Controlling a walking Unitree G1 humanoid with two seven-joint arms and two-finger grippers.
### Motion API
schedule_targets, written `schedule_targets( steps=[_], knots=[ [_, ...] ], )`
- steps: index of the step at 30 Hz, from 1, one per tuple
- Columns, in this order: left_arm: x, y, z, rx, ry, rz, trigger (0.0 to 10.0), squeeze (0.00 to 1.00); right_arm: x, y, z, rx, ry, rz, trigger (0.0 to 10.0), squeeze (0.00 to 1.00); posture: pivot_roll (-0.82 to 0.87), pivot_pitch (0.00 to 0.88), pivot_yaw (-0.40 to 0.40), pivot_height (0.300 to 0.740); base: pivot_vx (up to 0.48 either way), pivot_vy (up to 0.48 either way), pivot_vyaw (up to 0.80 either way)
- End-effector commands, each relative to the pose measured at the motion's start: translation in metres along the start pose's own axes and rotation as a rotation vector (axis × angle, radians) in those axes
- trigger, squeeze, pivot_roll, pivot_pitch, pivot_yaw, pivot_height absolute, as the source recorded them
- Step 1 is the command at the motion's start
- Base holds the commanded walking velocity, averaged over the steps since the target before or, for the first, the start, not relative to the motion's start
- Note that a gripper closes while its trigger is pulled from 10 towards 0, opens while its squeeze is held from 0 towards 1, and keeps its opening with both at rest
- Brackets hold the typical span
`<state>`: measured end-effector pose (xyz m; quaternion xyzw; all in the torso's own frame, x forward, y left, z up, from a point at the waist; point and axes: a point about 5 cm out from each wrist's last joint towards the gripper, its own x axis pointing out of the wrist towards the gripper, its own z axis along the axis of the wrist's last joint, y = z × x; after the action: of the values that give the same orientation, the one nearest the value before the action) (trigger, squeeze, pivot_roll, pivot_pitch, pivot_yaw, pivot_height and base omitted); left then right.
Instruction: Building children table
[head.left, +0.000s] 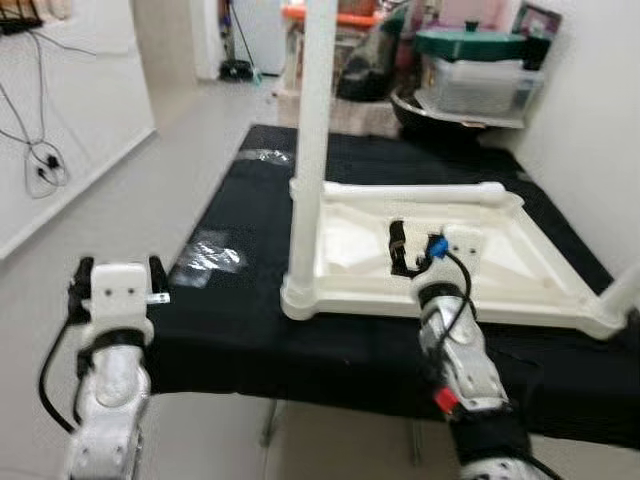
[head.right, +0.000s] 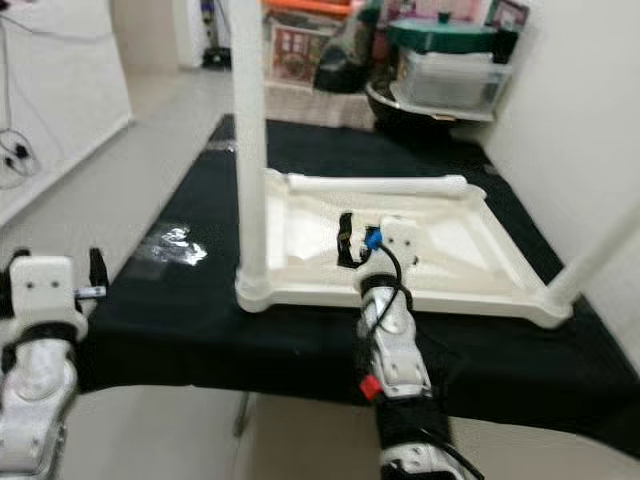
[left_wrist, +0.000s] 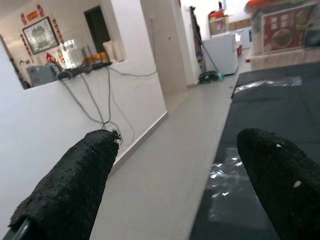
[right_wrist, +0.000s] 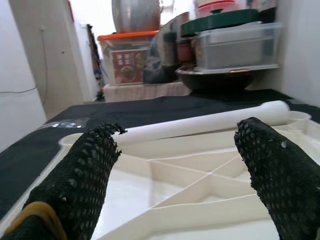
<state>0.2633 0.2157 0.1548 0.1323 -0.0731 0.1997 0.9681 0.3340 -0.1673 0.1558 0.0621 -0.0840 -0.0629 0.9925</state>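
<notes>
The tabletop (head.left: 520, 275) lies upside down for fitting legs; above it the right gripper (head.left: 412, 250) hovers spread short of a loose leg (head.left: 410, 192); the left gripper (left_wrist: 190, 185), spread too, hangs idle.

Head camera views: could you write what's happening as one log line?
right gripper: open over upturned tabletop | left gripper: open, idle | two legs upright

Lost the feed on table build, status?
Right hand open, over the upturned white tabletop. Left hand open, off the mat's left edge. Two legs upright in their corners, another leg lying loose along the far rim. Nothing blocking.
</notes>
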Motion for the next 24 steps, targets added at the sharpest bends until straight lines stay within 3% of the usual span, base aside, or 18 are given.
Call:
schedule_targets(
  steps=[1,6,9,13,16,18,20,21,22,24],
  knots=[
    [-0.002,-0.006,0.0,-0.008,-0.001,-0.032,10.0,0.0,-0.001,-0.008,0.0,0.004,-0.002,-0.032,10.0,0.0,0.11,0.0,-0.094,0.74,0.0,0.0,0.0],
    [-0.005,-0.011,0.0,-0.012,-0.01,-0.057,10.0,0.0,0.0,-0.007,-0.003,0.012,0.016,-0.019,10.0,0.0,0.11,0.0,-0.101,0.74,0.0,0.0,0.0],
    [-0.012,-0.025,-0.006,-0.059,0.025,-0.185,10.0,0.0,0.003,0.001,-0.01,0.086,0.068,0.125,10.0,0.0,0.12,0.0,-0.103,0.74,0.0,0.0,0.0],
    [-0.014,-0.029,-0.007,-0.077,0.033,-0.227,10.0,0.0,0.004,0.003,-0.01,0.109,0.075,0.162,10.0,0.0,0.12,0.0,-0.103,0.74,0.0,0.0,0.0],
    [-0.033,-0.049,-0.013,-0.144,0.079,-0.39,10.0,0.0,0.006,-0.003,-0.005,0.119,0.064,0.273,10.0,0.0,0.11,0.0,-0.105,0.74,0.0,0.0,0.0],
    [-0.033,-0.049,-0.013,-0.144,0.079,-0.39,10.0,0.0,0.006,-0.003,-0.005,0.119,0.064,0.273,10.0,0.0,0.11,0.0,-0.105,0.74,0.0,0.0,0.0],
    [-0.049,-0.064,-0.014,-0.175,0.095,-0.508,10.0,0.0,0.006,-0.012,-0.006,0.09,0.125,0.422,10.0,0.0,0.11,0.0,-0.104,0.74,0.0,0.0,0.0],
    [-0.049,-0.064,-0.014,-0.175,0.095,-0.508,10.0,0.0,0.006,-0.012,-0.006,0.09,0.125,0.422,10.0,0.0,0.11,0.0,-0.104,0.74,0.0,0.0,0.0],
    [-0.055,-0.069,-0.014,-0.175,0.098,-0.548,10.0,0.0,0.005,-0.019,-0.008,0.058,0.188,0.508,10.0,0.0,0.11,0.0,-0.102,0.74,0.0,0.0,0.0],
    [-0.055,-0.069,-0.014,-0.175,0.098,-0.548,10.0,0.0,0.005,-0.019,-0.008,0.058,0.188,0.508,10.0,0.0,0.11,0.0,-0.102,0.74,0.0,0.0,0.0]
  ],
)
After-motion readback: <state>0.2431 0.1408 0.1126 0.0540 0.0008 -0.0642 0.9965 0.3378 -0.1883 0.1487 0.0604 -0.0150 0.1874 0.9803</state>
